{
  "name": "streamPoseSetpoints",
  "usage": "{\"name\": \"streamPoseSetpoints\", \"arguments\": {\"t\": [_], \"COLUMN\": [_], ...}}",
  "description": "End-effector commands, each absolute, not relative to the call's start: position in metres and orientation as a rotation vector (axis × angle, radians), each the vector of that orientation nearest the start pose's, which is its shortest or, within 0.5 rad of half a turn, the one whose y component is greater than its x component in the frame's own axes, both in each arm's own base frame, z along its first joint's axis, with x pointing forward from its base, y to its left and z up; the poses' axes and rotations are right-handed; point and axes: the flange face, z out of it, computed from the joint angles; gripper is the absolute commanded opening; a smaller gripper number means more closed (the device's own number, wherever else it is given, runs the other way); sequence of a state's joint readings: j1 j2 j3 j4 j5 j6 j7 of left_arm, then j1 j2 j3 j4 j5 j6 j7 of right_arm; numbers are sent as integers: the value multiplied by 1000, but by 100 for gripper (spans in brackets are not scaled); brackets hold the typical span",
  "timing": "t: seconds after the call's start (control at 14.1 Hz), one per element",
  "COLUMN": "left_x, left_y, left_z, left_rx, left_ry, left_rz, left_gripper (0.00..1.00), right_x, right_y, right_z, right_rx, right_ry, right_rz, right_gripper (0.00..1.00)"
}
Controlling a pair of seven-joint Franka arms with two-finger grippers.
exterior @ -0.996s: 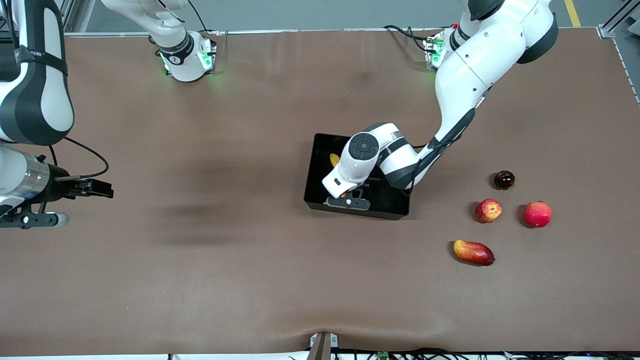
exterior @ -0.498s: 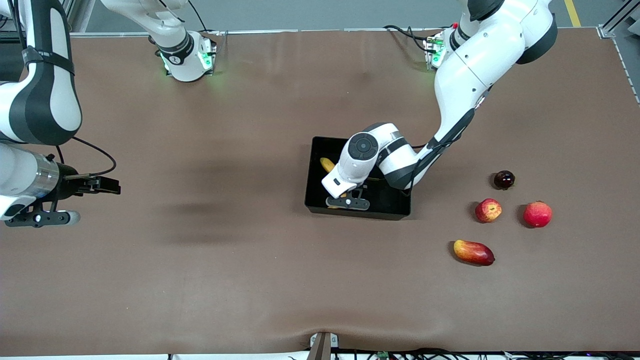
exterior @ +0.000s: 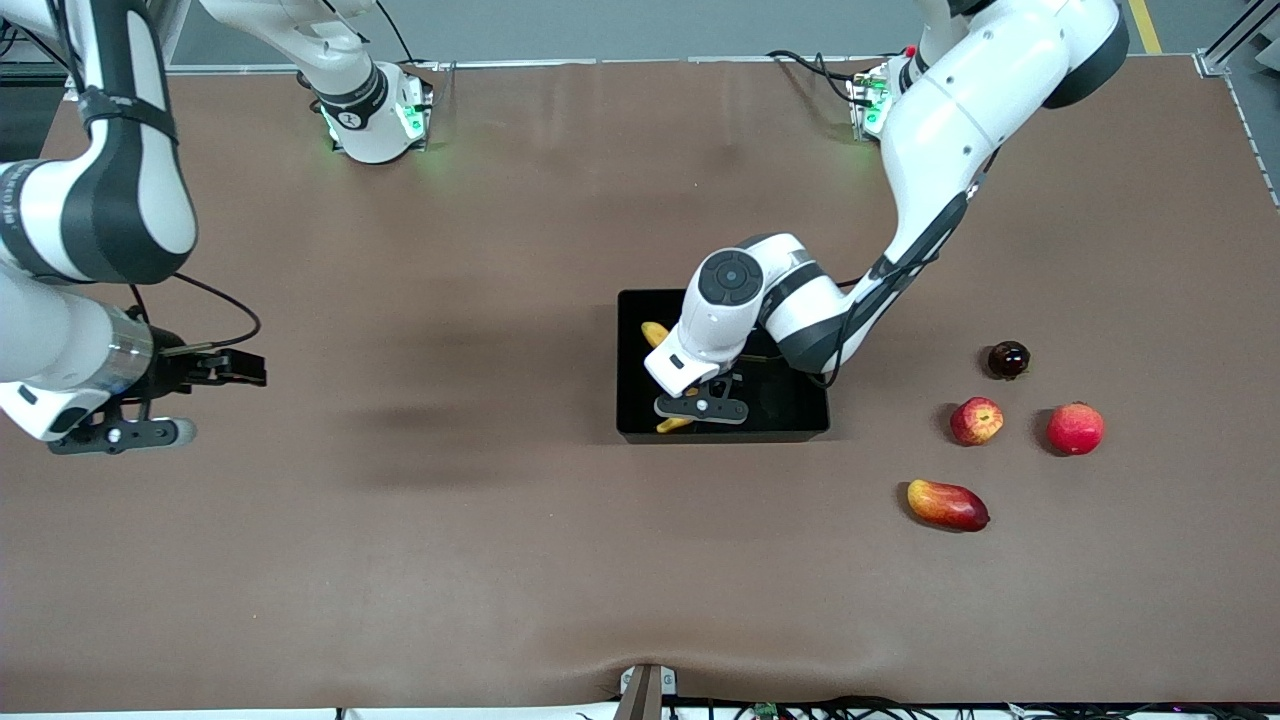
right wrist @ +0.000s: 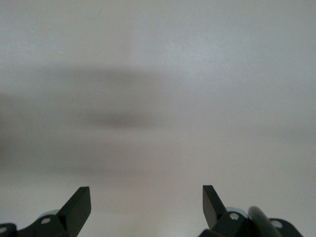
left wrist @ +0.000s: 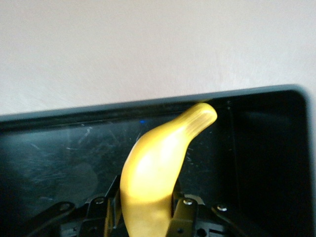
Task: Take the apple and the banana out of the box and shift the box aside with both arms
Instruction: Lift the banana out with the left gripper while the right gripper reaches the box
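The black box [exterior: 795,408] sits mid-table. My left gripper [exterior: 692,402] is down inside it, shut on the yellow banana [exterior: 655,333], whose two ends show on either side of the hand. In the left wrist view the banana [left wrist: 158,168] sticks out from between the fingers of my left gripper [left wrist: 145,219] toward the box wall [left wrist: 59,123]. The small red apple with yellow streaks [exterior: 976,420] lies on the table toward the left arm's end. My right gripper [exterior: 248,368] is open and empty over bare table at the right arm's end; it also shows in the right wrist view [right wrist: 146,197].
Beside the apple lie a round red fruit [exterior: 1075,428], a dark round fruit [exterior: 1008,359] farther from the camera, and a red-yellow oblong fruit [exterior: 947,504] nearer it. The brown cloth [exterior: 450,560] covers the table.
The box has turned square to the table and shifted slightly nearer the camera with the left gripper and banana in it. The right gripper has moved toward the table's middle.
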State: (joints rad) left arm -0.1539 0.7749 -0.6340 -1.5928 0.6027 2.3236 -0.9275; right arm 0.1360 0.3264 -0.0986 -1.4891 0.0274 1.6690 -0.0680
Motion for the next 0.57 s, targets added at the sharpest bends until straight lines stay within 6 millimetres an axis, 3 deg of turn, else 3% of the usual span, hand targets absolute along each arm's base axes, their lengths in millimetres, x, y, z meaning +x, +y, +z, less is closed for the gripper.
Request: {"name": "streamPoseSetpoints", "arguments": {"t": [0.0, 0.28, 0.5], "left_x": [562, 582, 600], "left_y": [-421, -377, -334], "left_z": [308, 360, 380], "left_rx": [-3152, -3141, -3136], "left_ry": [59, -91, -129], "left_rz": [-293, -263, -216], "left_gripper": [0, 0, 0], "right_x": [637, 618, 619], "right_y": [75, 190, 247], "right_z": [484, 481, 456], "right_rx": [-3122, -3053, -2990], "right_ry": [-181, -121, -191], "right_rz": [224, 229, 165], "right_gripper": [100, 100, 100]}}
